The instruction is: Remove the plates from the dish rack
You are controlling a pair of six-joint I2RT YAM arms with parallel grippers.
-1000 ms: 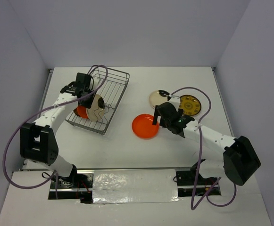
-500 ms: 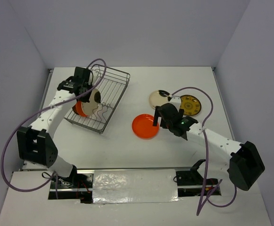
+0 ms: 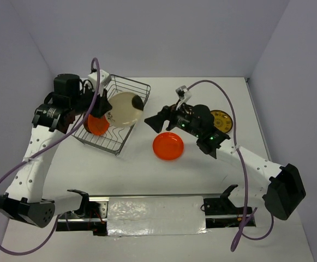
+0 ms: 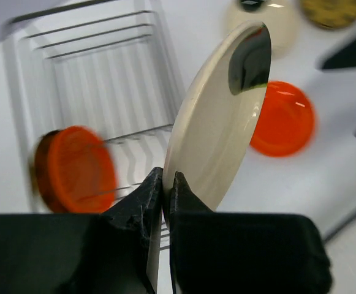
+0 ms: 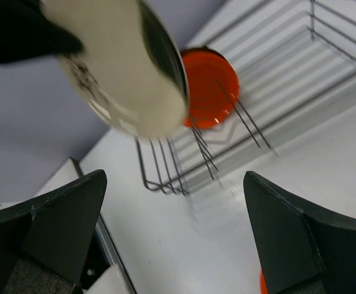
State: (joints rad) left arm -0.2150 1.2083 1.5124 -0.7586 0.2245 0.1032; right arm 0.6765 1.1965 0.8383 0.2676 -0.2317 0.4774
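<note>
My left gripper (image 3: 106, 112) is shut on the rim of a cream plate with a dark blotch (image 3: 125, 108) and holds it tilted above the grey wire dish rack (image 3: 133, 89). The left wrist view shows the jaws (image 4: 167, 179) pinching that plate (image 4: 217, 122). An orange-red plate (image 3: 97, 125) stands in the rack. My right gripper (image 3: 154, 122) is open and empty, just right of the rack, facing the held plate (image 5: 125, 67). On the table lie an orange-red plate (image 3: 168, 146), a mustard-gold plate (image 3: 221, 120) and another cream plate (image 4: 269, 21).
The rack (image 5: 288, 67) sits at the table's back left, angled. The right arm (image 3: 234, 150) stretches from the near right corner across the laid-out plates. Grey walls close the table on three sides. Purple cables loop over both arms.
My left gripper has lifted the cream plate up out of the rack and to the right. My right gripper has swung left from the table's orange plate toward the rack.
</note>
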